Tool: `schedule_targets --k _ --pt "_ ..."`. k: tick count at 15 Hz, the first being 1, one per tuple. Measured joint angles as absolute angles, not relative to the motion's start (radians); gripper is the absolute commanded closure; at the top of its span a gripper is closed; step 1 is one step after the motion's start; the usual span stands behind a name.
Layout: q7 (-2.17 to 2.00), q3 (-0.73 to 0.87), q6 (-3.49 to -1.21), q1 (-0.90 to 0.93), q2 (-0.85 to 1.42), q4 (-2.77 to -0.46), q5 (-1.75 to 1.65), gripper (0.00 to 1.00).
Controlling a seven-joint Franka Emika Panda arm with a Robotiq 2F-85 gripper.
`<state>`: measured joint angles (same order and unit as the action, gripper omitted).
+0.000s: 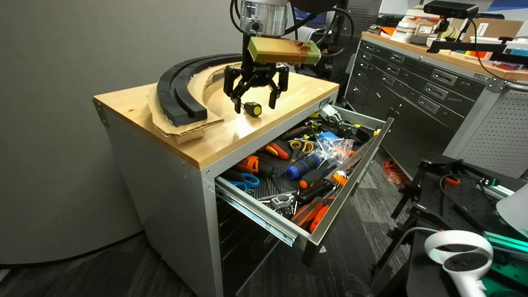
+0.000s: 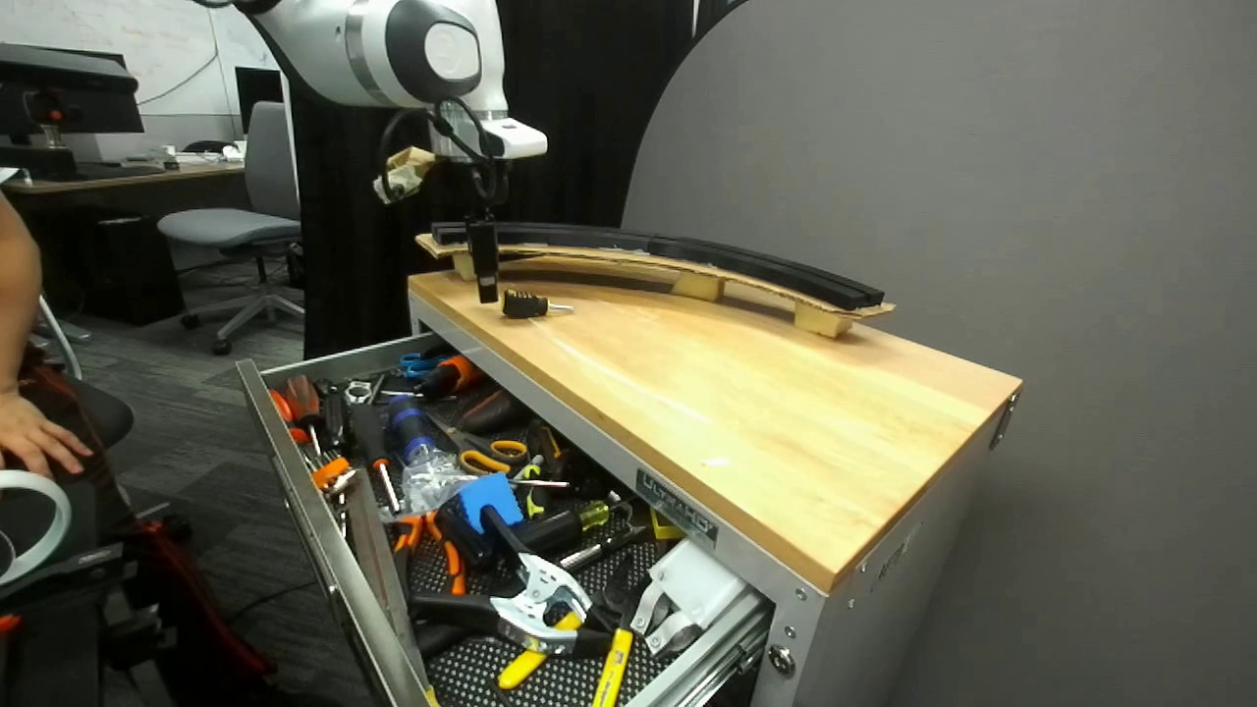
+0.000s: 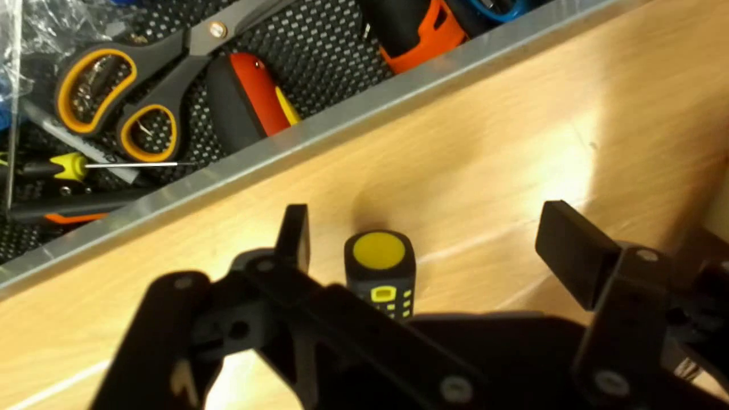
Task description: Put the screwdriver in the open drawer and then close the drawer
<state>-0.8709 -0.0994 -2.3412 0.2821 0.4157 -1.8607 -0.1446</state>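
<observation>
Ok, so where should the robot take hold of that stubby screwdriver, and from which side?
Probably best by the thick black handle, from above, jaws closing across its width. The screwdriver lies on its side on the wooden top, handle end towards the drawer, and the slim shaft likely offers less to pinch.

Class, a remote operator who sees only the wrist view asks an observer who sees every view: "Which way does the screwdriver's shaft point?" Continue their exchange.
Observer: In an exterior view, the screwdriver lies with its shaft pointing away from the open drawer.
Operator: My view crops the drawer. What do you see?
Observer: Its front standing out from the cabinet, in both exterior views.
Operator: Anything else on the wooden top?
Observer: Yes, a curved black piece resting on cardboard.
</observation>
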Motion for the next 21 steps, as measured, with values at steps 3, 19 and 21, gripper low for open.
schedule_targets --k 3,19,21 --pt "-0.897 -0.063 -2.340 0.310 0.439 -1.828 -0.199 0.25" --pt "-1.035 -0.025 -2.276 0.342 0.454 -1.795 -0.298 0.85" --pt "-1.031 -0.029 -2.237 0.342 0.454 -1.787 -0.298 0.88"
